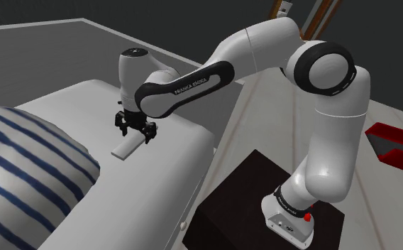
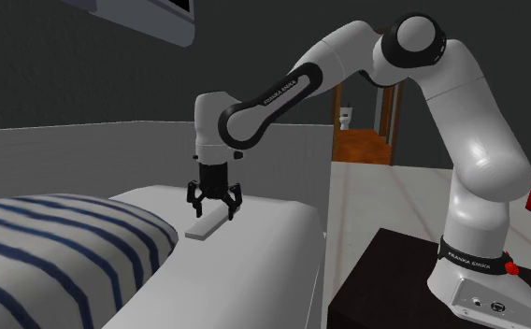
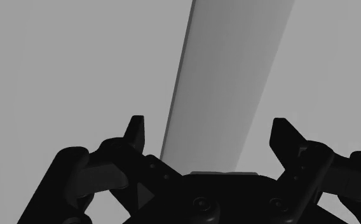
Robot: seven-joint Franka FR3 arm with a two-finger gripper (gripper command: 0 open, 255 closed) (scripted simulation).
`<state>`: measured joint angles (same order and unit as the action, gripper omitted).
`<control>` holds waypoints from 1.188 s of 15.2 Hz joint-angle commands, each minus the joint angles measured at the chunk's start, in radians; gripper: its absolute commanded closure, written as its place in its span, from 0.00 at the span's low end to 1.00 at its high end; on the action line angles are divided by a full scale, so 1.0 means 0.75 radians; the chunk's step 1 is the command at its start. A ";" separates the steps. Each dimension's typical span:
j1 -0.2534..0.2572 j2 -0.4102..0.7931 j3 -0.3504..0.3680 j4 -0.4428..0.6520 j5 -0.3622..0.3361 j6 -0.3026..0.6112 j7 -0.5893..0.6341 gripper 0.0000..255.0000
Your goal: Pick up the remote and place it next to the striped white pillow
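Spread wide and holding nothing, the gripper (image 1: 137,130) hangs fingers-down just above the bed (image 1: 175,167), on the end of the white arm (image 1: 264,50) that reaches out from its dark stand (image 1: 239,206) beside the mattress. The bed is the broadest thing here, a pale, flat top that carries both of the task's things. At the shoulder view's lower left lies the striped white pillow (image 1: 23,170), plump and banded in dark blue, which marks where the remote has to end up. The remote (image 1: 128,147) is drawn as a plain pale slab lying flat on the bed, near the pillow but clearly apart from it, so it is not yet beside its goal. The gripper appears to have been placed over the slab's end farther from the pillow, with its opening set across the narrow width, probably because that is the only span the fingers can close on. In the wrist view the remote (image 3: 230,76) runs out lengthwise between the two black fingers (image 3: 135,130), with bare bedding visible on each side, so neither finger touches it. Judged from this, the pick-up is at the approach stage: a short descent and a squeeze would be needed before any lift.
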<state>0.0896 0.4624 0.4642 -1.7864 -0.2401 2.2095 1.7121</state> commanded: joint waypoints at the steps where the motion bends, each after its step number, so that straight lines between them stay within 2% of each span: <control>1: 0.003 0.008 -0.002 -0.001 -0.005 0.009 0.004 0.00; 7: 0.003 0.008 -0.002 -0.001 -0.004 0.009 0.004 0.00; 8: 0.003 0.008 -0.002 -0.001 -0.004 0.009 0.004 1.00; 18: 0.001 -0.002 0.001 0.004 0.001 -0.005 0.001 1.00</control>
<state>0.0910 0.4637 0.4641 -1.7855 -0.2408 2.2105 1.7140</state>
